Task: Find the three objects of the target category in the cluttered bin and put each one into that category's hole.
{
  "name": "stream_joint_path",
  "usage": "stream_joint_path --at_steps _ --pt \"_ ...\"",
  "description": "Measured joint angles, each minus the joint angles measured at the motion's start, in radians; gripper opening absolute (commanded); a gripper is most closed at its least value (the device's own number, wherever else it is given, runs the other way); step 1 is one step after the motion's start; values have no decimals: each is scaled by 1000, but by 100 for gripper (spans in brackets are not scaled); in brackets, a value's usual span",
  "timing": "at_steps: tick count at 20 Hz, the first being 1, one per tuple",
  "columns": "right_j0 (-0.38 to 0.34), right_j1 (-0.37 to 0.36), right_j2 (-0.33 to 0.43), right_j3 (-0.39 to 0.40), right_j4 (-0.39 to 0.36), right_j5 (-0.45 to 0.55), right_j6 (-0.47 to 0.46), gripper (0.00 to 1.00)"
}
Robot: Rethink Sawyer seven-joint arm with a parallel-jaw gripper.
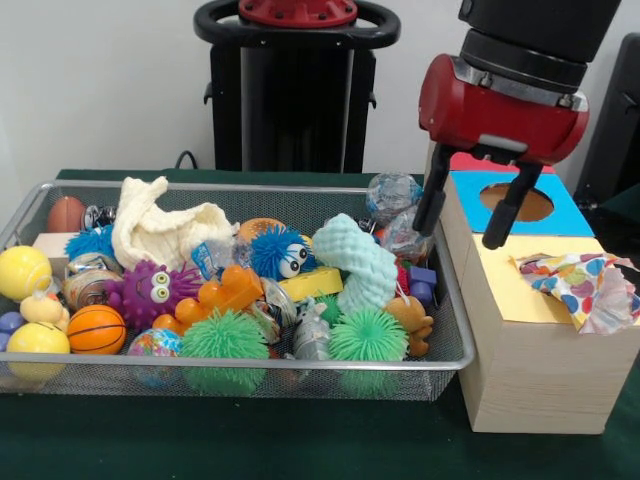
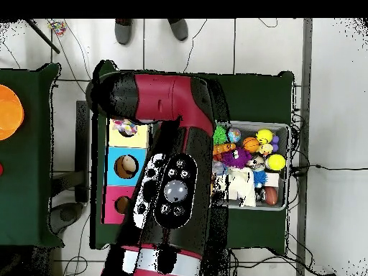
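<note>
At left in the mesh bin (image 1: 200,186), white knitted cloth (image 1: 165,230) draped over the toys, probably light, limp and quick to snag; best pinched at a raised fold. Farther right, gripper (image 1: 459,236) spread and empty between bin and wooden box (image 1: 530,370). On its yellow panel, patterned cloth (image 1: 580,280), crumpled, seemingly not yet pushed down.

Wire-mesh metal bin (image 1: 452,345); pale wood box (image 1: 530,375); knitted cloth (image 1: 160,235).
</note>
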Motion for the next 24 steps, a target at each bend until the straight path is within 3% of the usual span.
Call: stream_joint_path --at_steps 24 --pt "19 -11 -41 16 5 0 0 100"
